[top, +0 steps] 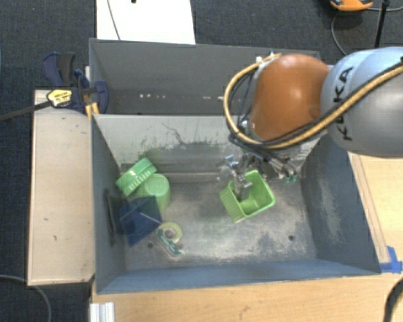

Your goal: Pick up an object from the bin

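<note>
My gripper (242, 182) reaches down under the orange cover near the middle of the bin. Its fingers stand at the top edge of a small light-green open box (250, 200), one finger seeming to dip inside the box. Whether they pinch the box's wall I cannot tell. The box lies tilted on the bin's floor, its opening facing up and right.
At the bin's left lie a green ribbed jar with its lid (143, 181), a dark blue block (138, 218), a black flat piece (111, 217) and a small clear tape dispenser (169, 237). The arm covers the bin's back right.
</note>
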### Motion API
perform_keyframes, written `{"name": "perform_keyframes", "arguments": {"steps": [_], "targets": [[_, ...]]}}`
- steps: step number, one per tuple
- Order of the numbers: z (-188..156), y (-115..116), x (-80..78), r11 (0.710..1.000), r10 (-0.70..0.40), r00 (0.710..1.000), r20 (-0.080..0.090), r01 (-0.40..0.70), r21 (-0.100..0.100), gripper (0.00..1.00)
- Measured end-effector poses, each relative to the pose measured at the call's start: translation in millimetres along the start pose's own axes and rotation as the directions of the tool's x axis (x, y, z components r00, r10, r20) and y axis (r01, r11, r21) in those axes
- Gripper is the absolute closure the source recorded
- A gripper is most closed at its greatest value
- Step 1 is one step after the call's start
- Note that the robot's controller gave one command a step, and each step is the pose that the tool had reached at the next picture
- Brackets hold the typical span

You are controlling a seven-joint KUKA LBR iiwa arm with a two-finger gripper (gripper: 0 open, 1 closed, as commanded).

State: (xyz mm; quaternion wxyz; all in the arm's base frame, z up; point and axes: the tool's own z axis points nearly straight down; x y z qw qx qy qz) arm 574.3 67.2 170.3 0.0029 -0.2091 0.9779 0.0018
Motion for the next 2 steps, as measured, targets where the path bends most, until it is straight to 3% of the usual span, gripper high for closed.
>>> {"name": "perform_keyframes", "arguments": {"steps": [1,2], "targets": [[0,0,0.0,1.0,0.001,1.0,0.0,-0.001,0.0,1.0],[-78,-7,17.0,0.999,0.054,0.999,0.003,-0.054,0.0,1.0]]}}
